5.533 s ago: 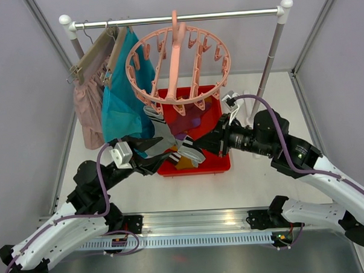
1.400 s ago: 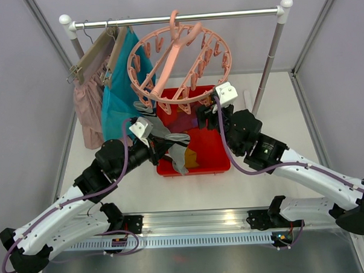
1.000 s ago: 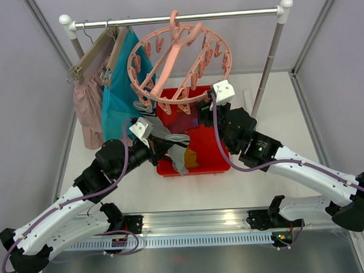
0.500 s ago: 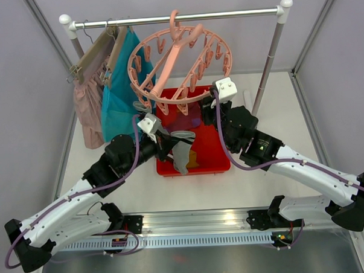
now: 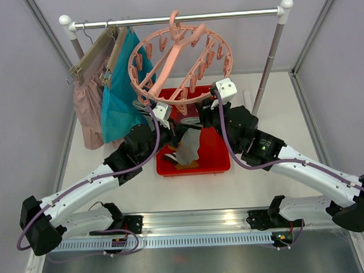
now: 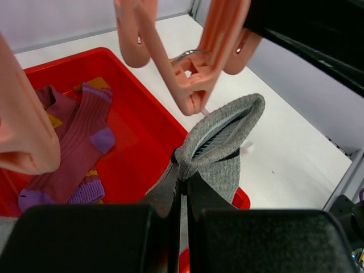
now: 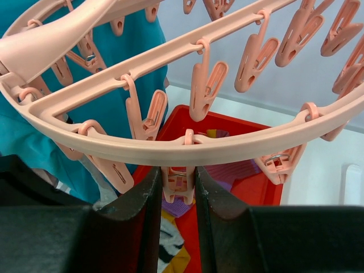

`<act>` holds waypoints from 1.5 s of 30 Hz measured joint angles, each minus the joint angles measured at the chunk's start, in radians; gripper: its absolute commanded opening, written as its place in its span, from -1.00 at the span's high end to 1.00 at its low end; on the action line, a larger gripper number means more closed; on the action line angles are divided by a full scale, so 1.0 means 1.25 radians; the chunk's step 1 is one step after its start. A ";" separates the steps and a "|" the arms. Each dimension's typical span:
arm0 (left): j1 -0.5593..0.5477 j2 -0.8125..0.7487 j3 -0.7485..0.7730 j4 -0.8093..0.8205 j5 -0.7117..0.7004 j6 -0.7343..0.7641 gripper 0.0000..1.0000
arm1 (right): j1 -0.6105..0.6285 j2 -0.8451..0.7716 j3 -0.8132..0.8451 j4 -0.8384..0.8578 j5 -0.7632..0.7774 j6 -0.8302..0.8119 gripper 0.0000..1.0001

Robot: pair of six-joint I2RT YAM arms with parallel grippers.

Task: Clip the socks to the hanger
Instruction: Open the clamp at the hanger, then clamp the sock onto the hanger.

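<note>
The salmon-pink ring hanger (image 5: pixel 177 52) hangs tilted from the rail over a red bin (image 5: pixel 222 153). My left gripper (image 5: pixel 178 129) is shut on the cuff of a grey sock (image 5: pixel 188 149) that dangles above the bin. In the left wrist view the grey sock (image 6: pixel 224 136) stands up from the left gripper (image 6: pixel 183 182), just below a dangling clip (image 6: pixel 193 91). My right gripper (image 7: pixel 178 176) is shut on a clip (image 7: pixel 178 185) under the hanger ring (image 7: pixel 227 149). Purple socks (image 6: pixel 74 142) and a striped sock (image 7: pixel 170 239) lie in the bin.
A teal garment (image 5: pixel 117 97) and a pale pink garment (image 5: pixel 87 110) hang on slim hangers at the rail's left end. The rail's right post (image 5: pixel 269 60) stands behind the right arm. Grey walls close in both sides.
The left arm has carried the grey sock to the right, under the hanger's front clips. The right gripper has closed on a clip.
</note>
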 measured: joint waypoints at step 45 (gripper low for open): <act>0.000 0.035 0.015 0.085 -0.076 -0.011 0.95 | 0.000 -0.007 0.022 -0.038 -0.016 0.012 0.99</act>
